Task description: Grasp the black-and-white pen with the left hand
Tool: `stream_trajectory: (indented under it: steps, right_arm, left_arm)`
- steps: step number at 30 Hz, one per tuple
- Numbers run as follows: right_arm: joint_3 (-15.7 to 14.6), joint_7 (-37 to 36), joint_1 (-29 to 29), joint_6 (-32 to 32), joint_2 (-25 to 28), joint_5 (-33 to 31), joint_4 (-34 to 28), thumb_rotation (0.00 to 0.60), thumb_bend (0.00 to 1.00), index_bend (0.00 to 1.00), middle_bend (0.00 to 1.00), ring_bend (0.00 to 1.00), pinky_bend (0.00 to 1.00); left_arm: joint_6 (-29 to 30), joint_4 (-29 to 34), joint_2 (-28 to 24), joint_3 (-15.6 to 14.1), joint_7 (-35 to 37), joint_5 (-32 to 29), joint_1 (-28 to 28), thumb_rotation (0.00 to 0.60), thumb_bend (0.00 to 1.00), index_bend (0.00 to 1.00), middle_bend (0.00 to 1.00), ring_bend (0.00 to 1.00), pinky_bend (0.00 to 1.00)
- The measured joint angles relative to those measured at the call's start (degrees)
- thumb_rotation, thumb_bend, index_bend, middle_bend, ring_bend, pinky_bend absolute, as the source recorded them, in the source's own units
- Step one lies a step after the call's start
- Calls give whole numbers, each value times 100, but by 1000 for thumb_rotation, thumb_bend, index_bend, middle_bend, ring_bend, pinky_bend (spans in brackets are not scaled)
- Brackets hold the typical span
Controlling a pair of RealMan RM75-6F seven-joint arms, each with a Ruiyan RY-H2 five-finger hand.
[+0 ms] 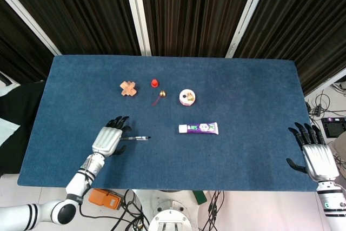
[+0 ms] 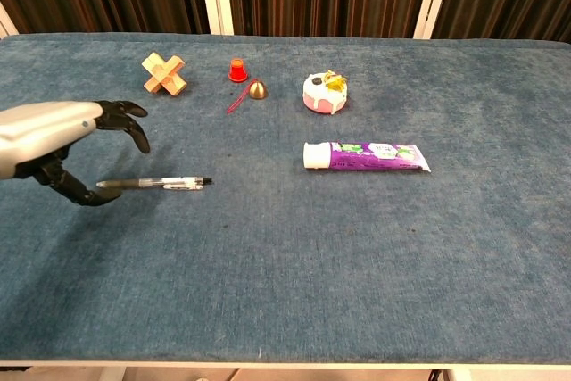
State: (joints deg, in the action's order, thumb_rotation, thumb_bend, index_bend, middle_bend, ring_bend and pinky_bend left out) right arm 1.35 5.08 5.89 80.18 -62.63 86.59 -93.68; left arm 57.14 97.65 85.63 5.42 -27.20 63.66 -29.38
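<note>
The black-and-white pen (image 2: 161,183) lies flat on the blue table cloth (image 2: 294,265), its length running left to right. My left hand (image 2: 59,143) hovers over the pen's left end, fingers spread and curved downward, thumb low beside the tip, holding nothing. From the head view the left hand (image 1: 111,137) covers only the pen's left end, and most of the pen shows. My right hand (image 1: 315,156) rests open at the table's right front corner, far from the pen.
A wooden cross puzzle (image 2: 164,74), a red cap (image 2: 237,70), a small brass bell (image 2: 258,89) and a pink-and-white toy cake (image 2: 324,93) stand in a row at the back. A purple toothpaste tube (image 2: 366,156) lies right of the pen.
</note>
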Motion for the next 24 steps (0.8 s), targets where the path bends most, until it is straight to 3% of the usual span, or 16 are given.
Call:
stream_trajectory:
  steps: [24]
  right_arm:
    - [2,6,22,-14,-12,-13,16,600,360,205,119,35,47]
  left_arm:
    - [-99,-637,619,26,12,-500,-420,600,295,465,64,0,144]
